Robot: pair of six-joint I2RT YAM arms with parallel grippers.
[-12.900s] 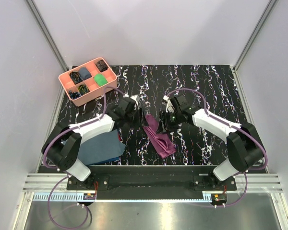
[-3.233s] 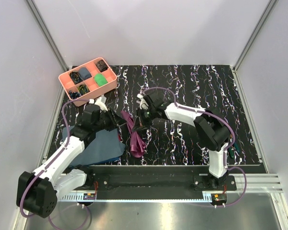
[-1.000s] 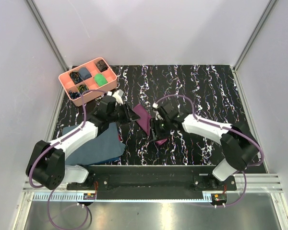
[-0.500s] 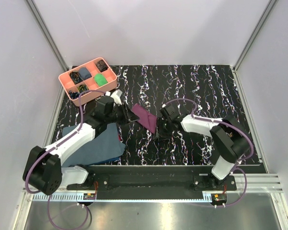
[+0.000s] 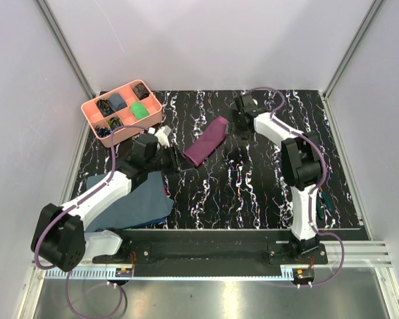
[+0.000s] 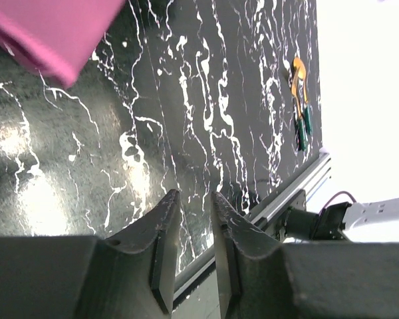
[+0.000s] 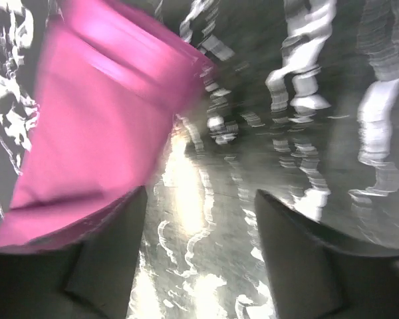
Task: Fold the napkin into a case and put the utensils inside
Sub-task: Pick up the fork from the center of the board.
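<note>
The plum-purple napkin (image 5: 206, 141) lies on the black marbled table as a narrow folded case, slanting from near left to far right. In the left wrist view only its end (image 6: 60, 33) shows, away from the jaws. My left gripper (image 5: 178, 161) sits just left of the case's near end. Its jaws (image 6: 194, 194) stand a narrow gap apart with nothing between them. My right gripper (image 5: 241, 124) hovers by the case's far end, open wide and empty (image 7: 201, 194), with the cloth (image 7: 100, 133) beside its left finger. The utensils (image 6: 299, 100), golden-orange with green handles, lie near the table's right front edge.
A pink compartment tray (image 5: 122, 111) with small items stands at the far left. A slate-blue cloth (image 5: 133, 203) lies under the left arm at the near left. The metal frame rail (image 5: 206, 232) runs along the table's near edge.
The right gripper has opened, let go of the napkin and swung toward the far side. The napkin now lies flat, stretched toward the far right. The left arm has risen and shifted slightly.
</note>
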